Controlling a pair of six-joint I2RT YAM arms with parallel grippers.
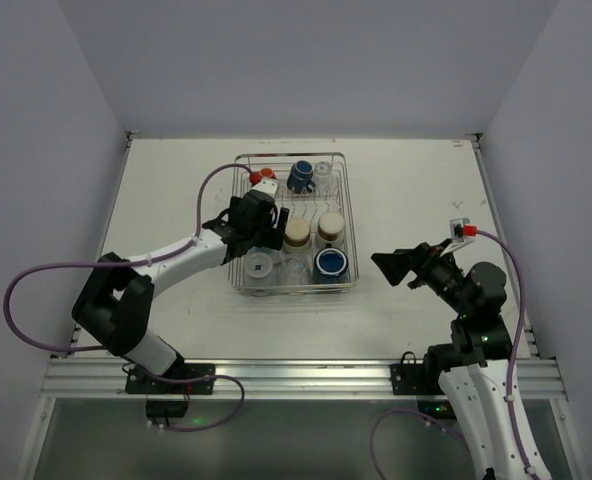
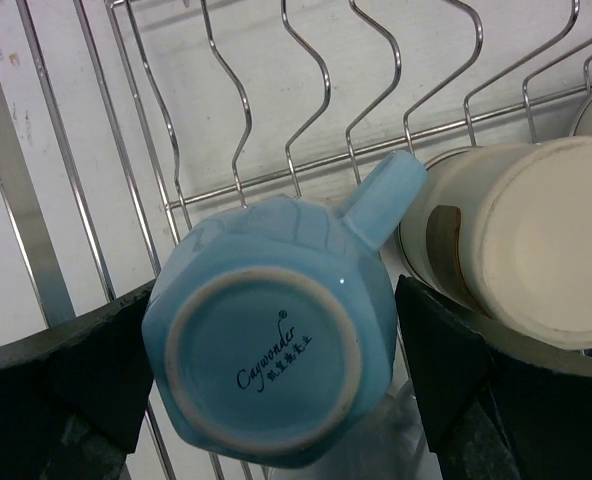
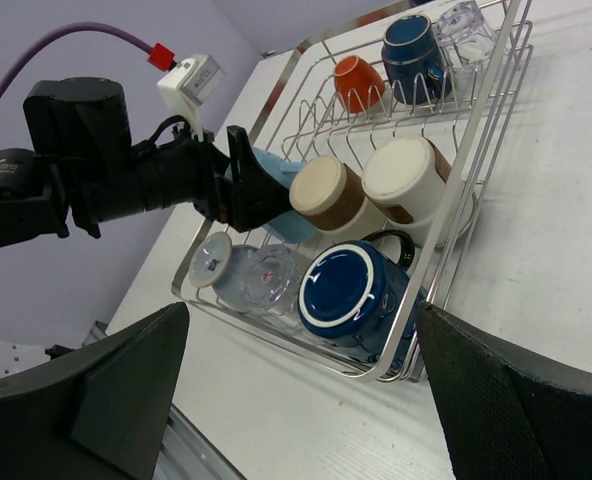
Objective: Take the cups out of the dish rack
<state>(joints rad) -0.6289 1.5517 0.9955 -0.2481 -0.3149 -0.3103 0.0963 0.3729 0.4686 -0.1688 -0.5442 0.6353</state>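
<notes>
The dish rack (image 1: 291, 155) sits mid-table and holds several cups. My left gripper (image 1: 264, 232) is down in its left side, open. Its jaws stand on either side of an upside-down light blue mug (image 2: 271, 350), very near the mug's walls. The mug still rests among the tines. Beside it lie two cream-and-brown tumblers (image 3: 326, 192), one of them close to the right finger (image 2: 456, 370). My right gripper (image 1: 384, 263) hangs open and holds nothing, right of the rack, aimed at a dark blue mug (image 3: 351, 290).
At the rack's back stand an orange mug (image 3: 358, 82), another dark blue mug (image 3: 413, 45) and a clear glass (image 3: 468, 18). Two clear glasses (image 3: 271, 275) lie at the front left. Bare white tabletop (image 1: 426, 190) surrounds the rack; walls enclose three sides.
</notes>
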